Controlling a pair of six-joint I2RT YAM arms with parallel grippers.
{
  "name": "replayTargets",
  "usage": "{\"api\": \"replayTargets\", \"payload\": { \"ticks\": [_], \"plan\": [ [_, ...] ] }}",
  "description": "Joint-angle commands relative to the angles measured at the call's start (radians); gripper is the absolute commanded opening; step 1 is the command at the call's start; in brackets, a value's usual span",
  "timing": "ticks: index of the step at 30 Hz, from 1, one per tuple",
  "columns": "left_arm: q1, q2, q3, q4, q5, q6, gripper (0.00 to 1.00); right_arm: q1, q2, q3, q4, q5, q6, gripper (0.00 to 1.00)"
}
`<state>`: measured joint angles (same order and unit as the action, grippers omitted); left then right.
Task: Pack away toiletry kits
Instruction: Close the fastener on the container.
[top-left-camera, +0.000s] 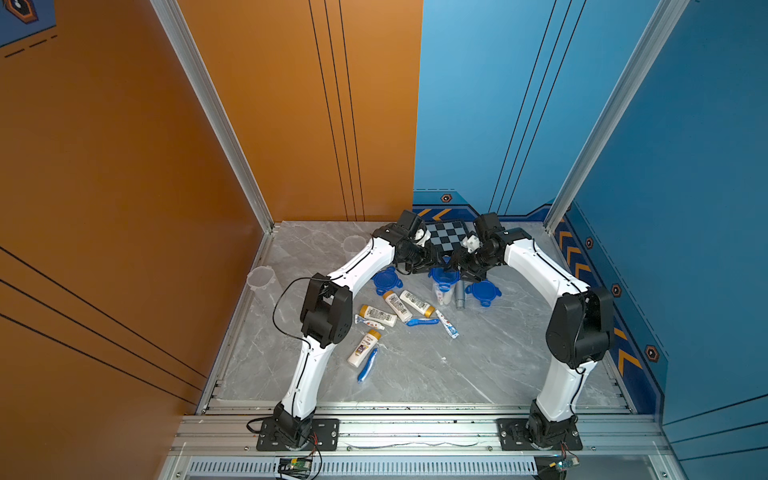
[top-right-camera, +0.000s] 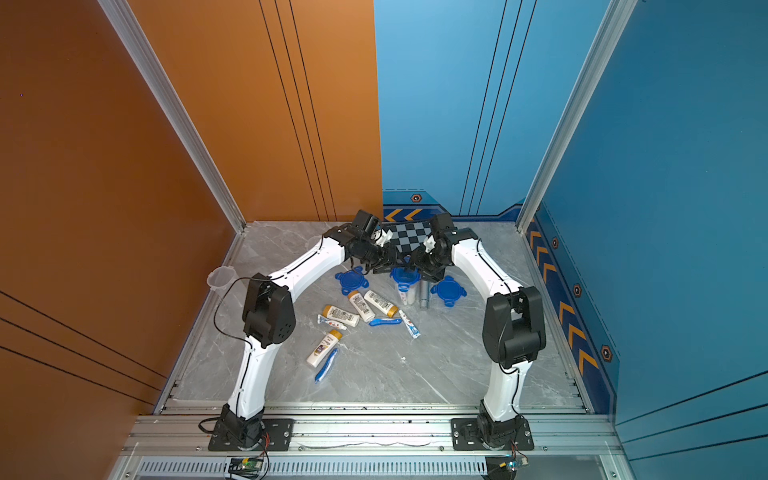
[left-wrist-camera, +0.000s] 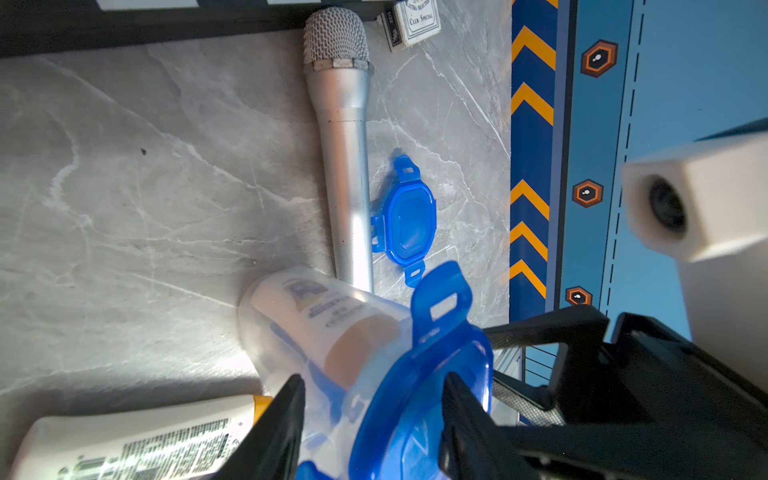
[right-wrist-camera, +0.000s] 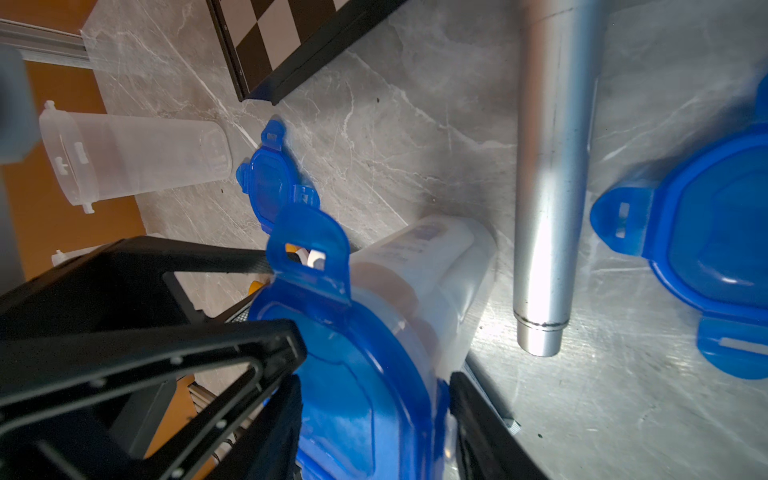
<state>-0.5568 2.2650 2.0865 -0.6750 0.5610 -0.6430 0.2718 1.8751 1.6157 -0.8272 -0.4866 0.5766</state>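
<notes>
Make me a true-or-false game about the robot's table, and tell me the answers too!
1. The left tool and the right tool are both at the lidded cup. True.
2. The microphone stands upright. False: it lies flat on the table, beside that cup.
3. Two loose blue lids lie on the table. True.
4. Every bottle is packed in a cup. False: four bottles lie loose on the table.
5. The chessboard is by the arm bases. False: it sits at the far end, behind the tools.
</notes>
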Motion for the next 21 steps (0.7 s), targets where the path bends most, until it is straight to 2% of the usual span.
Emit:
{"api": "replayTargets", "payload": {
  "ticks": [1,13,14,16,21],
  "plan": [
    [0.001,-0.004,0.023,-0.100,-0.045,0.055,0.58,0.024,0.049,-0.068,-0.037,0.030,-0.024,0.57],
    [-0.028,-0.037,0.129,-0.291,-0.317,0.186,0.65,0.020,0.054,-0.060,-0.056,0.037,-0.043,0.57],
    [-0.027,-0.044,0.129,-0.297,-0.327,0.191,0.64,0.021,0.053,-0.056,-0.060,0.039,-0.045,0.57],
    [-0.027,-0.060,0.122,-0.307,-0.311,0.198,0.57,0.020,0.055,-0.053,-0.065,0.040,-0.049,0.57],
    [-0.056,-0.097,0.088,-0.325,-0.292,0.196,0.56,0.021,0.053,-0.052,-0.070,0.043,-0.050,0.57]
  ]
}}
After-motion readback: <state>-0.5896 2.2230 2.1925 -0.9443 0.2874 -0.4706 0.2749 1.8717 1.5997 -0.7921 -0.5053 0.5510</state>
